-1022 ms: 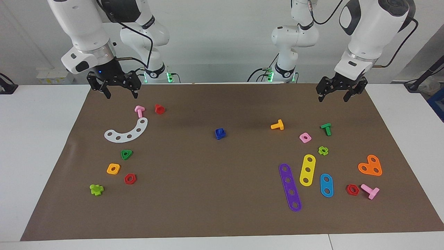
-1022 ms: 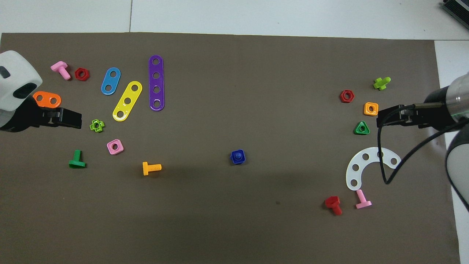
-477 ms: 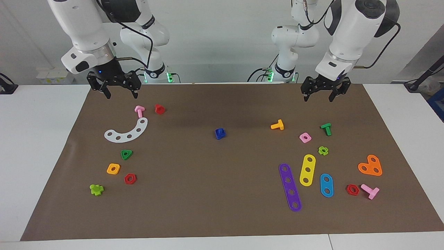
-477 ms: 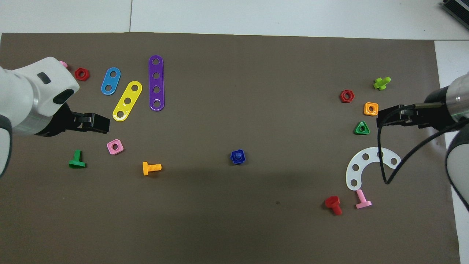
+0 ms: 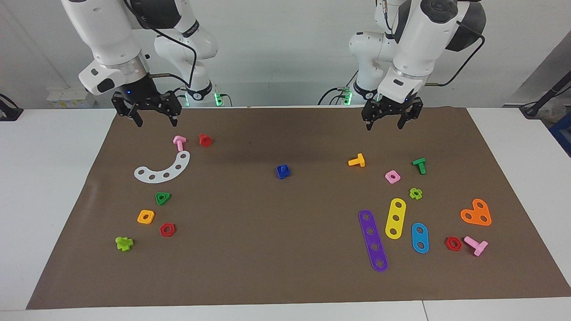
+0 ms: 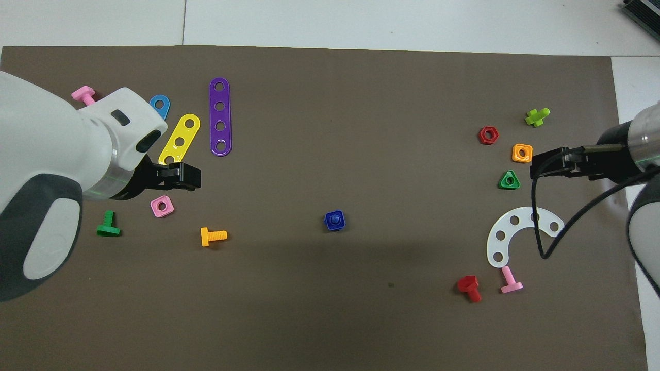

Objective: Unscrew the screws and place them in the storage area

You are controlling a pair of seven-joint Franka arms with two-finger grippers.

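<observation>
- Two arms of mine hang over the brown mat (image 5: 285, 249): left gripper (image 5: 386, 121) spread above bare mat, right gripper (image 5: 154, 117) spread, waiting.
- Dark-blue screw (image 5: 283, 171) sits mid-mat, stubby, seated in something square and blue; open mat all round it.

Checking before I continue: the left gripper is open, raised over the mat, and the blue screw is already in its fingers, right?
No. The facing view shows the left gripper open and empty; the blue screw lies on the mat mid-table, in its blue nut.
</observation>
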